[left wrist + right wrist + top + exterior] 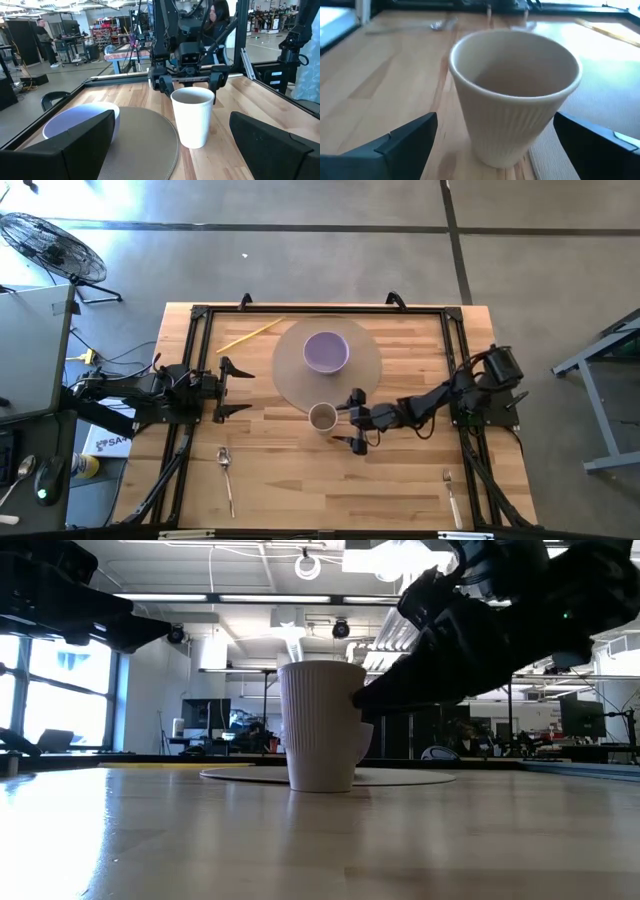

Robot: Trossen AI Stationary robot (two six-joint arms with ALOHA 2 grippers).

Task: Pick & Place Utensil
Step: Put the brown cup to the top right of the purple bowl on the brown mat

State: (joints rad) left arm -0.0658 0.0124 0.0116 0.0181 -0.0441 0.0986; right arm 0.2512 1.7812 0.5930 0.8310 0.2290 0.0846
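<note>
Right gripper [351,420] stretched toward the table's middle, fingers spread apart, just right of the white ribbed cup [322,417], not closed on it. In the right wrist view, cup [515,95] upright and empty between the two dark fingers [400,142], gap on the left side only. From table height, cup [322,726] standing at the near edge of the round grey mat [400,777], dark gripper close against its right side; contact hard to judge.

Round mat [365,370] at the table's far middle, purple bowl [326,351] on it. Cup at the mat's near rim, partly on the bare wood.

Spoon [226,470] lying on the near left of the table [290,490], well apart from both grippers. Fork [451,492] at the near right corner, also untouched. Yellow stick [249,335] at the far left, tilted.

Left gripper [232,389] at the left side of the table, fingers wide apart, holding nothing, pointed toward the cup and bowl [82,120].

Standing fan [52,246] on the floor beyond the far left corner. Person [46,42] in the room behind, seen from the left wrist.
</note>
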